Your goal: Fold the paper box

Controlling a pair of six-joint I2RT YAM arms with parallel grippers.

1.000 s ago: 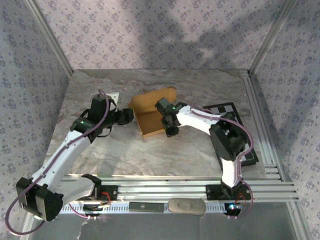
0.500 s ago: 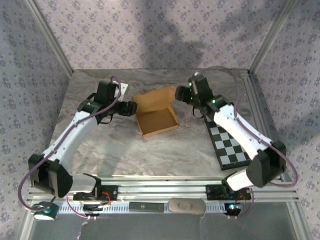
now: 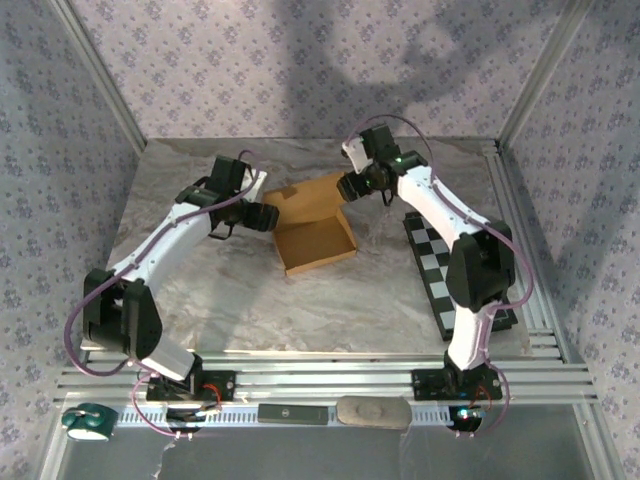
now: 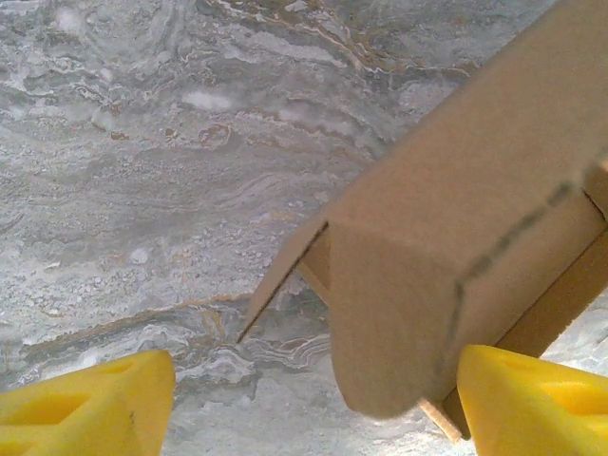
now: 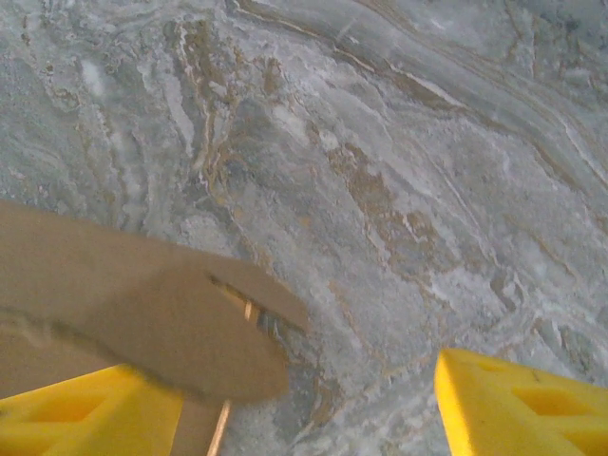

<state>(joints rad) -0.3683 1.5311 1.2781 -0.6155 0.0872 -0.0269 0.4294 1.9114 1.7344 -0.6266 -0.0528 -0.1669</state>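
Box (image 3: 318,245) at frame centre is half folded; lid (image 3: 305,195) not yet closed.
Your left gripper (image 3: 260,217) and right gripper (image 3: 352,187) both have fingers apart; closing remains.

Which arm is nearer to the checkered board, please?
Right. The right arm rises beside the checkered board, reaching the paper box's right corner; the left arm is beyond the box's left edge.

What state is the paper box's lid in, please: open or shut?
Open: the paper box shows its bare inside, its lid flap raised behind it.
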